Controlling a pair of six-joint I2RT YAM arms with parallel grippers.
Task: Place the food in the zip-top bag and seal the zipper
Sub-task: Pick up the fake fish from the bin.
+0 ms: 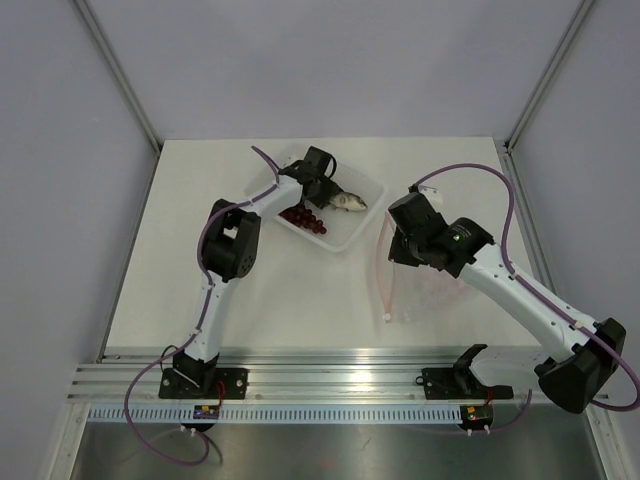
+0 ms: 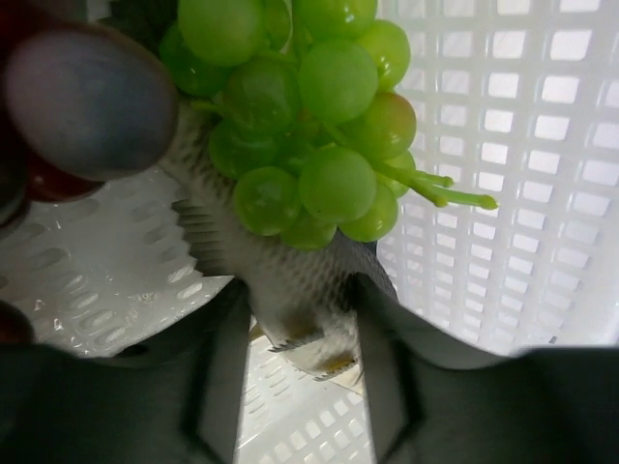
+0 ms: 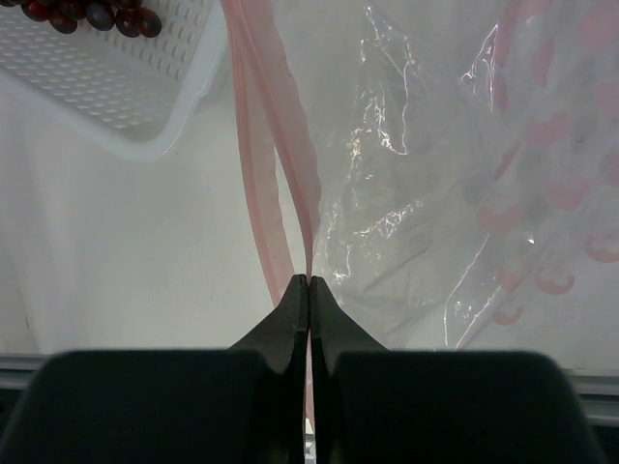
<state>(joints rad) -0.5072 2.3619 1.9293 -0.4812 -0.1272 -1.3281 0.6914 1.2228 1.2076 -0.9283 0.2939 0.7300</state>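
My left gripper (image 1: 328, 188) is inside the white tray (image 1: 352, 238), closing on the tail end of the small grey fish (image 1: 350, 202). In the left wrist view the fish (image 2: 280, 285) sits between both fingers, under a green grape bunch (image 2: 309, 116). The dark red grape bunch (image 1: 303, 219) lies in the tray beside it. My right gripper (image 1: 396, 248) is shut on one lip of the pink zipper (image 3: 290, 145) and holds the mouth of the clear zip-top bag (image 3: 435, 193) apart. The bag (image 1: 432, 288) lies right of the tray. I see no chili or lettuce.
The tray's corner (image 3: 106, 97) with the red grapes (image 3: 92, 14) lies just left of the bag mouth. The zipper's whitish tab (image 1: 386, 316) rests on the table near the front. The table's right edge runs close to the right of the bag.
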